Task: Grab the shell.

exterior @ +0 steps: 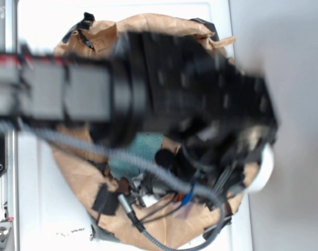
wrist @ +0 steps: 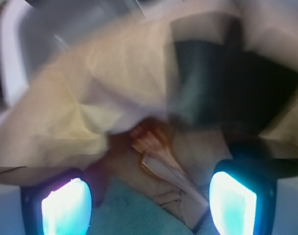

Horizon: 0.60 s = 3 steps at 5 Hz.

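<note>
Spread-apart gripper [wrist: 149, 200] fingers [wrist: 65, 208] low in frame, shell [wrist: 156, 147] just beyond, between them.

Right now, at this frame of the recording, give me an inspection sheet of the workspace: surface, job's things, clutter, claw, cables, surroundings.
Surface: crumpled brown paper with black tape patches, lying in a white tub; a teal cloth at the bottom.
Job's things: the shell, orange-brown, lies on the paper in the wrist view, blurred; hidden by the arm in the exterior view.
Clutter: a dark object beyond the shell, too blurred to name.
Claw: the claw is open, its fingers either side and short of the shell, not touching it.
Cables: a grey corrugated hose and thin wires run under the arm.
Surroundings: metal rail at the left; grey surface at the right.
</note>
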Available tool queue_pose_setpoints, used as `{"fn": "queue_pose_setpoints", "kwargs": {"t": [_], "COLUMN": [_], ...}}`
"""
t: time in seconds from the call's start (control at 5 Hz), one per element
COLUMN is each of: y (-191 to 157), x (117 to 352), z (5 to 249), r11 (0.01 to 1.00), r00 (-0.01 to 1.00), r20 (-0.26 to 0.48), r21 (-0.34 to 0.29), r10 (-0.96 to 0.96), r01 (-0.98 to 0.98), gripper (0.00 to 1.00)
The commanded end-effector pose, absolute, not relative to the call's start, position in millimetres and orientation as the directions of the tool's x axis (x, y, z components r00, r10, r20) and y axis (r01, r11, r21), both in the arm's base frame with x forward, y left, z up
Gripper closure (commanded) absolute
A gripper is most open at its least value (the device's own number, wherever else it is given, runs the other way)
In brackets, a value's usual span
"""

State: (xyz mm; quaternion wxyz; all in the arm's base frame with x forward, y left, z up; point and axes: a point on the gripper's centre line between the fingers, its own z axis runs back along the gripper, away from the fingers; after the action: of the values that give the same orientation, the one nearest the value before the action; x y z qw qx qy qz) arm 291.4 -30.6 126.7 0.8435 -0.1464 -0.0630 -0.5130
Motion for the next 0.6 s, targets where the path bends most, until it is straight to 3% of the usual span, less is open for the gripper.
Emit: {"fn": "queue_pose_setpoints", "kwargs": {"t": [0.0,0.2,0.4], "y": [-7,-5,-25], "x": [284,281,272], "z": [118,95,77], "r11": [0.373,0.350,0.297], "r00": [0.369,0.351,0.311], "r20": [0.250,0.197,0.195], "r21": [-0.036,-0.040,-0.095], "r10": [-0.895,-0.916,-0.930], "r01": [0.927,0.936,0.950], "gripper": [0.00,0.00,0.00]}}
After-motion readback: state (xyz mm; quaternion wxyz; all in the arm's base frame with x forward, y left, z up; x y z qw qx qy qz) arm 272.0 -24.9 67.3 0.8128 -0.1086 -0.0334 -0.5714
